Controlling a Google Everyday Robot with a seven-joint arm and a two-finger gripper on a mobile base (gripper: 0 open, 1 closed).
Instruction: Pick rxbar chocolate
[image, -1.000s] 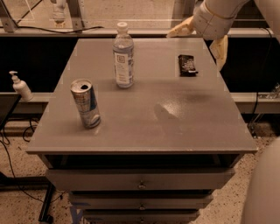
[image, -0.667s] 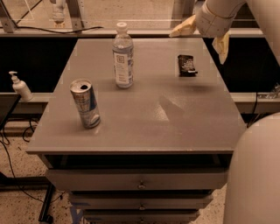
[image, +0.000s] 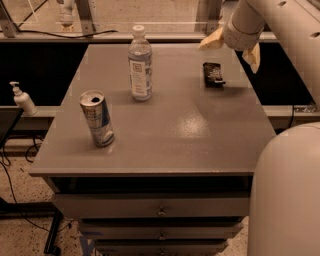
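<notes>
The rxbar chocolate (image: 213, 74) is a small flat black bar with pale print. It lies on the grey table (image: 200, 130) near the far right edge. My gripper (image: 232, 49) hangs over the table's far right corner, just behind and above the bar, apart from it. Its two pale fingers (image: 212, 40) are spread wide and hold nothing.
A clear water bottle (image: 140, 64) stands at the far middle of the table. An opened drink can (image: 97, 118) stands at the front left. A pump bottle (image: 22, 99) sits on a ledge to the left. My arm's body (image: 287, 190) fills the lower right.
My arm's body has swung further into the lower right of the view. The gripper has stayed near the far right corner, shifting slightly. The bar, bottle and can have not moved.
</notes>
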